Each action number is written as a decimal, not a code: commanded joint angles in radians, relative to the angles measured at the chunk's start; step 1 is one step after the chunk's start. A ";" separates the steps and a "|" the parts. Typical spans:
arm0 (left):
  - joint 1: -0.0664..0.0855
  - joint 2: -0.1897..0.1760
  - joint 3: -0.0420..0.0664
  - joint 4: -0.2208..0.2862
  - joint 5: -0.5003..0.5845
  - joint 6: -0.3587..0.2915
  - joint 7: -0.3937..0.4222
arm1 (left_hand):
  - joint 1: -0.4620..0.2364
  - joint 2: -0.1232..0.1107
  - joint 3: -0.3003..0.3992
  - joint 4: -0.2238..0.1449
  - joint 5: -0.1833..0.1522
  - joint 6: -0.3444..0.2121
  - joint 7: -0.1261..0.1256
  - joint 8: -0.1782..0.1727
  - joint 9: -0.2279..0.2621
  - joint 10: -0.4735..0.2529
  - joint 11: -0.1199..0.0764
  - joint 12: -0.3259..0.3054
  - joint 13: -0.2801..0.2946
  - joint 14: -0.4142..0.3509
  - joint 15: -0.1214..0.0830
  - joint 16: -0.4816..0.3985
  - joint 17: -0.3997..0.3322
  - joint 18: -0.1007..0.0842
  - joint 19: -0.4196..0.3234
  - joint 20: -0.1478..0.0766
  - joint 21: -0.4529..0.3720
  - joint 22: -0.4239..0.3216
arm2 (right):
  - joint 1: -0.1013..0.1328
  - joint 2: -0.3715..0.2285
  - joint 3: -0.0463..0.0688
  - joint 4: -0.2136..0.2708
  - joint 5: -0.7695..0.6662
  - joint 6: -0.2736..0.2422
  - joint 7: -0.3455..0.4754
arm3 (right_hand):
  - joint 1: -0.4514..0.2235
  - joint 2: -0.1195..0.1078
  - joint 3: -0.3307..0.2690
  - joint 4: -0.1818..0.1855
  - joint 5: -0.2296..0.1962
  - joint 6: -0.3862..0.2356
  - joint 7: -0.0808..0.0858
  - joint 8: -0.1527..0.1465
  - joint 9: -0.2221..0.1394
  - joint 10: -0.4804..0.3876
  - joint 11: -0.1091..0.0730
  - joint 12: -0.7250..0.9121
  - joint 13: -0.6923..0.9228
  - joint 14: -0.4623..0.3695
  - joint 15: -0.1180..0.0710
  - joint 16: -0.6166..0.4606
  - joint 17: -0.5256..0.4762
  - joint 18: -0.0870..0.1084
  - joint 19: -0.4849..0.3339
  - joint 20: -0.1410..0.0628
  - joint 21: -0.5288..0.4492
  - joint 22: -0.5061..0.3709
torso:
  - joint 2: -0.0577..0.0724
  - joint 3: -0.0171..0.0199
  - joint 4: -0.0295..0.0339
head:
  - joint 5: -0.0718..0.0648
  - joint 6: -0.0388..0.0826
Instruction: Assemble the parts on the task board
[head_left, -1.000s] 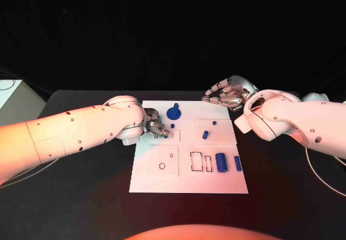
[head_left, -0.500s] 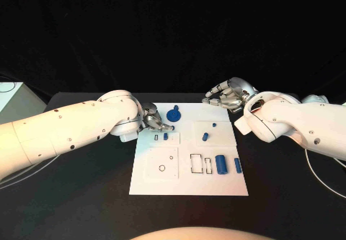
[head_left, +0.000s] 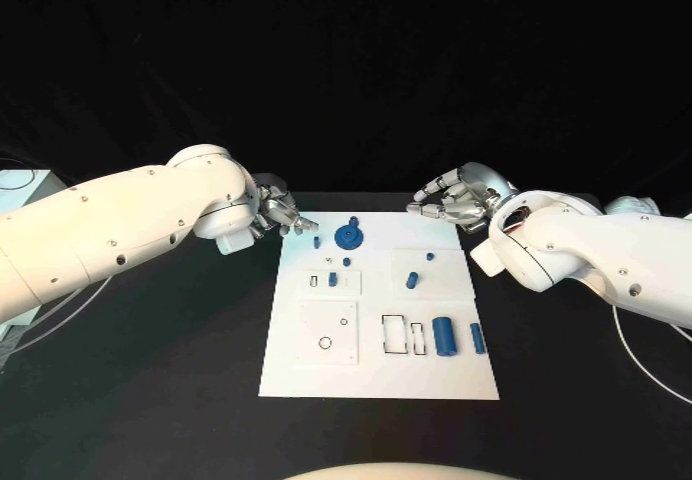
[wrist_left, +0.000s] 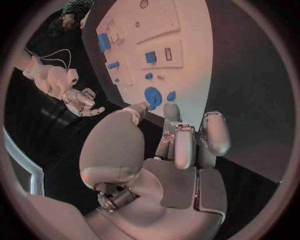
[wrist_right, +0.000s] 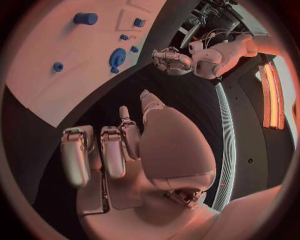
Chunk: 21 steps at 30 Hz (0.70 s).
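The white task board (head_left: 433, 380) lies in the middle of the black table. A round blue part (head_left: 348, 236) sits near its far edge, also seen from the left wrist (wrist_left: 153, 95) and the right wrist (wrist_right: 117, 56). A small blue part (head_left: 332, 279) stands in the left-hand block beside a slot. Two blue cylinders (head_left: 444, 336) lie at the right. My left hand (head_left: 281, 218) hovers off the board's far left corner, fingers extended, holding nothing (wrist_left: 181, 145). My right hand (head_left: 454, 203) hangs beyond the far right corner, fingers apart, holding nothing (wrist_right: 119, 150).
More small blue parts (head_left: 413, 279) stand in the right-hand block of the board. A pale box (head_left: 22, 190) sits at the table's far left. Bare black table surrounds the board on both sides.
My left hand has drawn back from over the left block to the board's far left corner. The right hand has hardly moved.
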 joint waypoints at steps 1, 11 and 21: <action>0.007 0.022 0.001 -0.038 0.001 0.015 0.036 | 0.007 0.001 -0.006 0.001 0.003 -0.005 0.000 -0.004 -0.002 -0.002 0.005 -0.004 0.000 0.048 0.010 -0.006 0.116 0.009 -0.001 0.006 -0.006 0.000 | -0.001 0.002 0.000 -0.001 -0.007 0.016 0.008 | -0.007 0.001 -0.001 0.006 0.005 -0.004 -0.001 0.002 -0.001 -0.005 0.001 -0.004 0.094 0.103 0.003 0.000 0.252 0.004 0.086 0.008 -0.003 0.238 | 0.003 -0.0022 -0.0035 | 0.002 0.005; 0.022 0.109 -0.002 -0.180 -0.015 0.052 0.043 | 0.000 0.006 -0.011 0.004 0.002 -0.004 0.004 -0.012 -0.012 -0.006 0.009 -0.005 -0.005 0.048 0.013 -0.007 0.115 0.010 -0.002 0.009 -0.007 -0.002 | -0.001 0.004 0.000 0.000 -0.006 0.011 0.013 | -0.007 0.001 -0.001 0.006 0.005 -0.004 -0.001 0.002 -0.001 -0.005 0.001 -0.004 0.094 0.103 0.003 0.000 0.252 0.004 0.086 0.008 -0.003 0.238 | 0.007 -0.0035 -0.0047 | 0.007 0.010; 0.014 0.178 -0.018 -0.292 -0.014 0.104 0.058 | -0.016 0.003 -0.029 0.004 -0.004 -0.004 0.008 -0.022 -0.026 -0.021 0.014 -0.011 -0.018 0.044 0.018 -0.010 0.110 0.012 -0.011 0.014 -0.014 -0.014 | -0.001 0.003 0.000 0.005 -0.002 -0.008 0.030 | -0.008 0.002 0.000 0.005 0.007 -0.004 -0.001 0.003 -0.001 -0.006 0.001 -0.005 0.093 0.103 0.003 0.000 0.251 0.004 0.085 0.008 -0.004 0.237 | 0.014 -0.0055 -0.0110 | 0.010 0.014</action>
